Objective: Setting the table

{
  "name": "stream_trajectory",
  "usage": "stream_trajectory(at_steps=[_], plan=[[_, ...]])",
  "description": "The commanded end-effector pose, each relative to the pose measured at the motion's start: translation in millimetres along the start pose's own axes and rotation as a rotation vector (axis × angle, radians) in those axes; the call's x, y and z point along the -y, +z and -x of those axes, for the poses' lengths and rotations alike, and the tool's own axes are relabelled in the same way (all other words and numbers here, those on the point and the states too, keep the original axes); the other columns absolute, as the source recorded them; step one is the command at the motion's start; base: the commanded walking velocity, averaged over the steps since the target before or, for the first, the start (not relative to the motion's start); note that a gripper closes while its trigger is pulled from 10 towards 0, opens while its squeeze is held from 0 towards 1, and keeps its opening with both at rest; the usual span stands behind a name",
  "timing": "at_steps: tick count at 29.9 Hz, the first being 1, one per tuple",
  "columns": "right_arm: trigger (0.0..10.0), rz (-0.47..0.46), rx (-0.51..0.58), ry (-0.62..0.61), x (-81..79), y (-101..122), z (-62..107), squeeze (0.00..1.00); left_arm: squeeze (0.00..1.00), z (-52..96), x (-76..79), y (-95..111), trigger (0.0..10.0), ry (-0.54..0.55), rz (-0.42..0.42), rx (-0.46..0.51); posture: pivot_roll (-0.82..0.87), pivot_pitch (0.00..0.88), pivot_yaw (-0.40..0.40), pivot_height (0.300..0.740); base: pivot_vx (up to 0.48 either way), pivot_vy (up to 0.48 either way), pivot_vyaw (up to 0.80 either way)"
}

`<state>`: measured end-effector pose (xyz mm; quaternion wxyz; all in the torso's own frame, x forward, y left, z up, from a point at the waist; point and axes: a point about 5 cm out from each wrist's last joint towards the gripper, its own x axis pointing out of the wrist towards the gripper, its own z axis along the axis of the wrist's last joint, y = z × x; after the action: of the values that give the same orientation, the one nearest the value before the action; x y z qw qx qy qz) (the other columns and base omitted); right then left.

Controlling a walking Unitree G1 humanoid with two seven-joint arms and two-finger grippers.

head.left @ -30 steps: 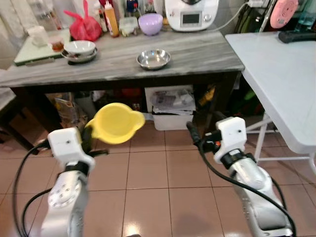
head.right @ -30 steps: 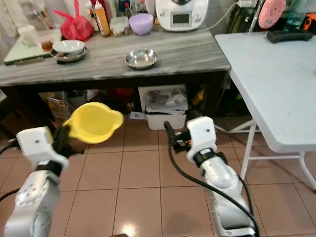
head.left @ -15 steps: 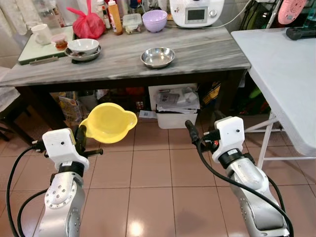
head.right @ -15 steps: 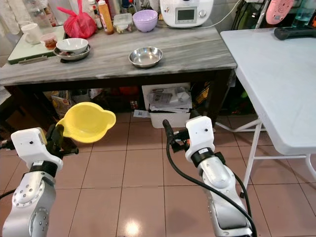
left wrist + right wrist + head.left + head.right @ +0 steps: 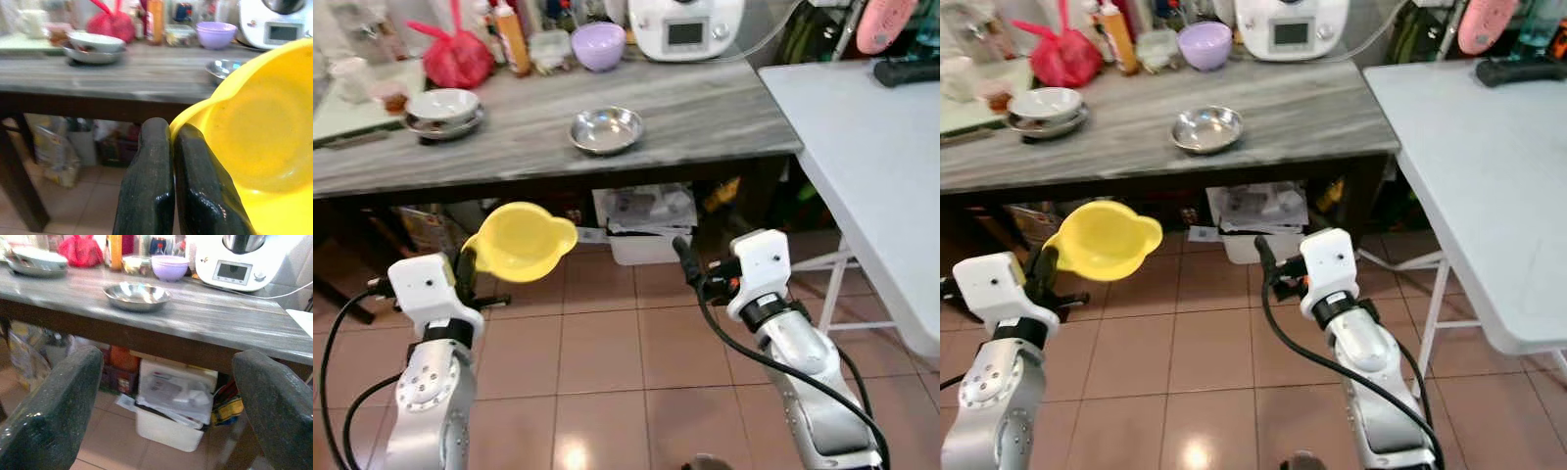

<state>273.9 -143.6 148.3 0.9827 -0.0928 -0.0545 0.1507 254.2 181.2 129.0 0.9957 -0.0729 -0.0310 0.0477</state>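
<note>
Mid-carry in a home kitchen, facing a grey wood-grain worktop (image 5: 705, 108). Left end effector (image 5: 467, 271) raised over the tiled floor (image 5: 607, 343), its two black fingers (image 5: 149, 196) pressed together on the rim of a yellow bowl (image 5: 521, 241), held tilted and well short of the worktop's front edge. Right end effector (image 5: 166, 401) empty, fingers spread wide apart, pointed at the worktop from about the same height.

Already on the grey worktop: a steel bowl (image 5: 605, 129) near the middle, a white bowl on a steel plate (image 5: 440, 108) toward the robot's left, a purple bowl (image 5: 598, 44) at the back beside a white kitchen appliance (image 5: 685, 24), plus a red bag (image 5: 457, 61) and bottles (image 5: 512, 37) along the rear. To the robot's right, a white folding table (image 5: 881, 166), bare across most of its surface, with a dark object (image 5: 907, 70) at its far end.

Judged from this: setting barely under way. One bowl picked up and in transit, not yet put down anywhere. No place laid on the white table; whether that table or the grey worktop is the destination cannot be told. Left to do: delivering the yellow bowl, then fetching whatever other dishes belong to the setting.
</note>
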Motion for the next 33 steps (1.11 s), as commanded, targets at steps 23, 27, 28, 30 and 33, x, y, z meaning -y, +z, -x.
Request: stream_trajectory(at_steps=[23, 27, 28, 30, 33], plan=[[10.0, -0.022, 0.025, 0.005, -5.5, 8, -6.7, 0.0, 0.0, 0.2, -8.7, 5, 10.0, 0.008, -0.031, 0.025, -0.08, 0.07, 0.091, 0.74, 0.469, 0.0, 0.33], [10.0, -0.019, 0.028, 0.005, -5.1, 8, -7.1, 0.0, 0.0, 0.3, -7.4, 5, 10.0, 0.004, -0.028, 0.025, -0.08, 0.07, 0.089, 0.74, 0.469, 0.0, -0.79], [10.0, -0.019, 0.028, 0.005, -5.1, 8, -7.0, 0.0, 0.0, 0.4, -7.0, 5, 10.0, 0.003, -0.028, 0.025, -0.08, 0.07, 0.089, 0.74, 0.469, 0.0, -0.79], [10.0, -0.017, 0.028, 0.007, -5.0, 8, -7.1, 0.0, 0.0, 0.4, -6.1, 5, 10.0, 0.001, -0.026, 0.026, -0.08, 0.071, 0.088, 0.74, 0.469, 0.0, -0.79], [10.0, -0.014, 0.031, 0.01, -5.1, 9, -7.0, 0.0, 0.0, 1.1, -3.8, 5, 10.0, -0.008, -0.019, 0.03, -0.08, 0.07, 0.088, 0.74, 0.469, 0.0, -0.79]])
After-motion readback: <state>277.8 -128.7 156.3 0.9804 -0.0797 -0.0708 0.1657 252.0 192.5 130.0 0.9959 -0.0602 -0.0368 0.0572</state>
